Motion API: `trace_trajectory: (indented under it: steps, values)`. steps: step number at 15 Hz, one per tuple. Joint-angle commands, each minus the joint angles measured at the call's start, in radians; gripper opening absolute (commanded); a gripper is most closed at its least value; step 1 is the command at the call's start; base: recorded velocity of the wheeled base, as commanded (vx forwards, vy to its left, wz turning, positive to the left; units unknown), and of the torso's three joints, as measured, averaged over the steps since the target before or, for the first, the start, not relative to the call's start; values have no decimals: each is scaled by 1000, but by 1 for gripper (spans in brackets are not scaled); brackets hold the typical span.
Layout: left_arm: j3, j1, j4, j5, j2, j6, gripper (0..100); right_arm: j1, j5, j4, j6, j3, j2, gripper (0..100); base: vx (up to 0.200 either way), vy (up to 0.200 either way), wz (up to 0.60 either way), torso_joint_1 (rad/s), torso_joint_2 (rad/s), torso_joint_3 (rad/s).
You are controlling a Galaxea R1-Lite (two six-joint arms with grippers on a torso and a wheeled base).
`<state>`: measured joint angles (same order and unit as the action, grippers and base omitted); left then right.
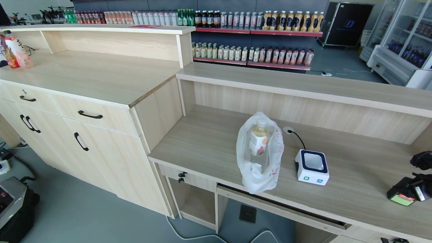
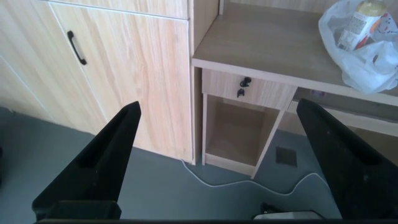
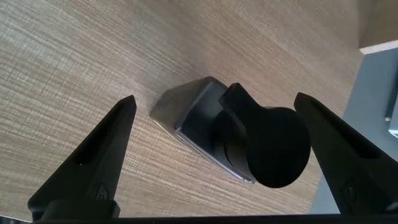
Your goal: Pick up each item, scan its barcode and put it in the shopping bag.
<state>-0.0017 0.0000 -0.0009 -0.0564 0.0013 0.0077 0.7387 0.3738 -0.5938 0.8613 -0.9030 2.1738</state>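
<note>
A white plastic shopping bag stands on the lower counter with a bottle of pale drink upright inside it; the bag also appears in the left wrist view. A white barcode scanner sits just right of the bag. More bottled drinks stand at the far left of the upper counter. My left gripper hangs open over the floor in front of the cabinets, holding nothing. My right gripper is open above a dark boxy object with a black rounded part, which lies on the wooden counter.
A cable runs from the scanner to the counter's back wall. Black gear with a green label sits at the counter's right edge. The lower counter has bare wood left of the bag. Shelves of bottles line the back.
</note>
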Motion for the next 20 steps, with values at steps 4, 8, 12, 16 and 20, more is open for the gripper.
trace_trajectory:
  steps: [4,8,12,16,20]
  values:
    - [0,0,-1,0,0,0,100,-30,2,0,19,-22,57,100,0,0,0,0,0,0]
    - [0,0,-1,0,0,0,100,-65,2,-1,18,-28,72,100,0,0,0,0,0,0]
    - [0,0,-1,0,0,0,100,-93,2,-4,19,-45,86,0,0,0,0,0,0,0]
    - [0,0,-1,0,0,0,100,-113,2,-35,18,-42,80,0,0,0,0,0,0,0]
    - [0,0,-1,0,0,0,100,-116,-1,-90,136,26,-65,0,0,0,0,0,0,0]
